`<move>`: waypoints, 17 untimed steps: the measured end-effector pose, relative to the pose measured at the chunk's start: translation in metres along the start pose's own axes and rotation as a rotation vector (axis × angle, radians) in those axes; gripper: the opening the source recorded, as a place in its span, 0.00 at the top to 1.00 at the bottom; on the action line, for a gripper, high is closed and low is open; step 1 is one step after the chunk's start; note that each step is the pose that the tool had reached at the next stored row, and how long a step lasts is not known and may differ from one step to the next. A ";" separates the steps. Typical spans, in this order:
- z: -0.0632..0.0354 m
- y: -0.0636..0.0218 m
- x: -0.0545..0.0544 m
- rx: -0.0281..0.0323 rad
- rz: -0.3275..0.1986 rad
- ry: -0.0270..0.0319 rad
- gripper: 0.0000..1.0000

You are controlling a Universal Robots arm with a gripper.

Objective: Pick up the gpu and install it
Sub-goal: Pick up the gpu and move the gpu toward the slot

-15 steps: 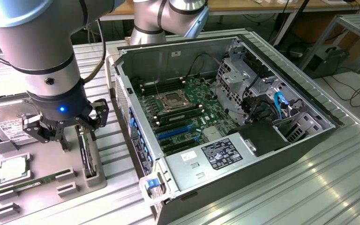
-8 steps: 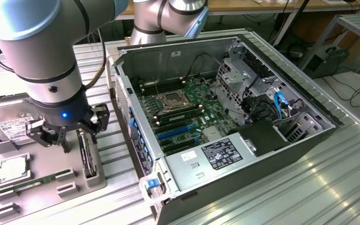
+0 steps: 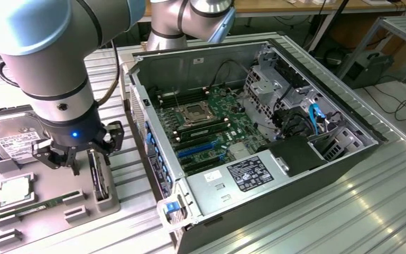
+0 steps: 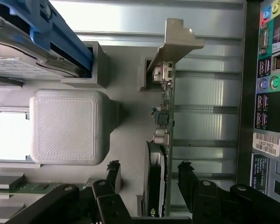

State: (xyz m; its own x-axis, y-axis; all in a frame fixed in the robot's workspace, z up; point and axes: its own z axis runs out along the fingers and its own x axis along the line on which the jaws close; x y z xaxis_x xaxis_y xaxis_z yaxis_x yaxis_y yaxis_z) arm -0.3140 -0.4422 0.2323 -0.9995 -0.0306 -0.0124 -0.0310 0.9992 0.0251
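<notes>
In the exterior view, the gripper [image 3: 83,161] hangs at about 8 o'clock in the frame, low over the grey holder [image 3: 44,228] on the table [image 3: 344,211]. The gpu [image 3: 99,179] stands on edge in a slot of that holder, thin and dark, with the fingers spread on either side of one end of it. The hard drive [image 3: 16,140] lies at 10 o'clock from the card, and the memory stick [image 3: 30,209] at 8 o'clock from it. The open computer case [image 3: 259,132] sits at 3 o'clock from the holder, near but apart.

In the wrist view, we see the gpu [image 4: 165,116] edge-on, its silver bracket [image 4: 177,39] at the far end and its black fan shroud [image 4: 154,182] nearest the camera. The gripper [image 4: 149,164] straddles the shroud end. Its fingers [image 4: 186,170] stand apart, one on each face of the card, and neither seems to touch it. The grey holder [image 4: 67,126] lies beside the card.

We judge the pick-up step to be in hand, with nothing gripped yet and the card not yet lifted. The grasp calls for the fingers to meet both faces squarely, since the bare side is closer to one finger than the shroud side is to the other.
</notes>
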 end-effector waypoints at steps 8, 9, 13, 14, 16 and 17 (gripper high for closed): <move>0.0093 0.0010 0.000 0.0023 0.006 0.0001 0.46; 0.0097 0.0009 0.000 0.0022 0.006 0.0000 0.46; 0.0108 0.0008 -0.003 0.0022 0.007 -0.0002 0.53; 0.0111 0.0008 -0.003 0.0023 0.007 -0.0001 0.53; 0.0115 0.0008 -0.003 0.0024 0.008 -0.0001 0.55; 0.0116 0.0008 -0.003 0.0023 0.009 -0.0002 0.55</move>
State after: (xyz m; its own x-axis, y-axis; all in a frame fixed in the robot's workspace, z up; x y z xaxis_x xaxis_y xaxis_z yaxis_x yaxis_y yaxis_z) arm -0.3110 -0.4410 0.2208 -0.9997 -0.0215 -0.0124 -0.0218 0.9995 0.0229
